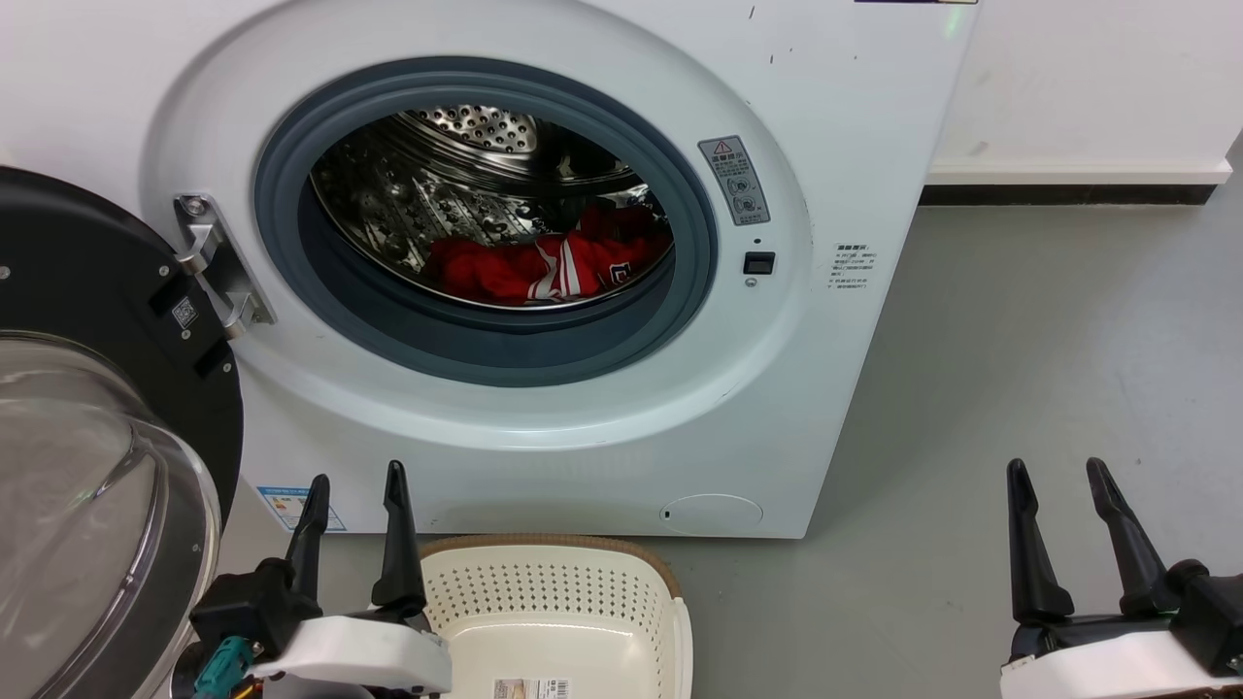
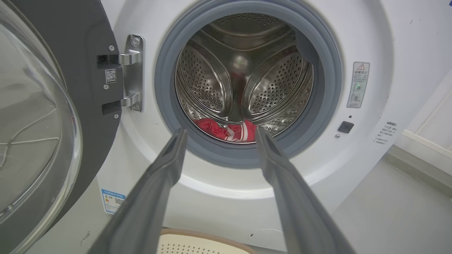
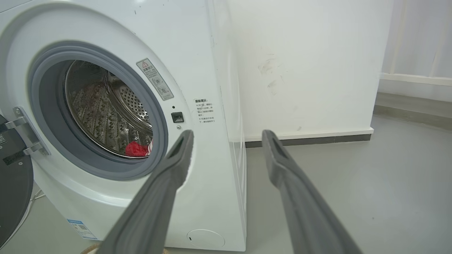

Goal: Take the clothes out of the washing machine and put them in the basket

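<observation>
The white washing machine (image 1: 544,417) stands with its black-rimmed glass door (image 1: 87,456) swung open to the left. Red clothes (image 1: 544,264), one with white stripes, lie at the bottom of the steel drum; they also show as clothes (image 2: 229,130) and clothes (image 3: 137,149). The cream basket (image 1: 558,602) sits on the floor right in front of the machine, nothing in the part I see. My left gripper (image 1: 354,478) is open at the lower left, beside the basket's left end. My right gripper (image 1: 1058,471) is open at the lower right, over bare floor.
Grey floor (image 1: 1029,369) stretches to the right of the machine, up to a white wall with a dark skirting (image 1: 1068,192). The open door takes up the room at the left, next to my left arm.
</observation>
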Available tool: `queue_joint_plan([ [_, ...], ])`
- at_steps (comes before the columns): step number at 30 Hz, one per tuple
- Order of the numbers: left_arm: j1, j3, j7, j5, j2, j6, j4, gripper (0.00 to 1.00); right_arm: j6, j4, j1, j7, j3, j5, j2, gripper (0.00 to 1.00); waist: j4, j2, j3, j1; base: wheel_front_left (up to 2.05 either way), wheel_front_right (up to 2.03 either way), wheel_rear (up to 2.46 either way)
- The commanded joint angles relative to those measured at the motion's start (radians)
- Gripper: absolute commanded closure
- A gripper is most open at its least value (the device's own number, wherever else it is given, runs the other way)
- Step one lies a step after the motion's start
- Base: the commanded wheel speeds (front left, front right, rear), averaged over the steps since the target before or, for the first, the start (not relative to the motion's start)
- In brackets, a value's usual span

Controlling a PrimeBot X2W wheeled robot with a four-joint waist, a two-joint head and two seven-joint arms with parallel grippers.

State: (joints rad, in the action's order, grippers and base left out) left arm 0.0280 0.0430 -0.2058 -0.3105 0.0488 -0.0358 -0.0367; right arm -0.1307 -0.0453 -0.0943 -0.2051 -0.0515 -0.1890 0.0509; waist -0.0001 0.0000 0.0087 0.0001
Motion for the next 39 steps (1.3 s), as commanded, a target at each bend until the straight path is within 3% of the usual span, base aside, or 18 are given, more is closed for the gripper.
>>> queue_joint_plan([
  [1, 0.004, 0.002, -0.009, 0.024, 0.002, -0.005, 0.007, 0.0, 0.0, -0.014, -0.01, -0.01, 0.002, 0.028, -0.001, 0.0, 0.0, 0.0, 0.0, 0.0, 0.0, 0.0, 0.0],
  [30, 0.03, 0.012, -0.062, 0.198, 0.002, -0.023, -0.007, 0.0, 0.0, -0.027, -0.048, -0.062, 0.006, 0.22, -0.001, 0.0, 0.004, 0.0, -0.001, -0.0001, 0.0, 0.0, 0.0],
  [39, 0.032, 0.008, -0.06, 0.184, 0.002, -0.025, -0.024, 0.0, 0.0, -0.019, -0.047, -0.061, 0.005, 0.197, -0.001, 0.0, 0.001, 0.0, -0.005, -0.0001, 0.0, 0.0, 0.0],
])
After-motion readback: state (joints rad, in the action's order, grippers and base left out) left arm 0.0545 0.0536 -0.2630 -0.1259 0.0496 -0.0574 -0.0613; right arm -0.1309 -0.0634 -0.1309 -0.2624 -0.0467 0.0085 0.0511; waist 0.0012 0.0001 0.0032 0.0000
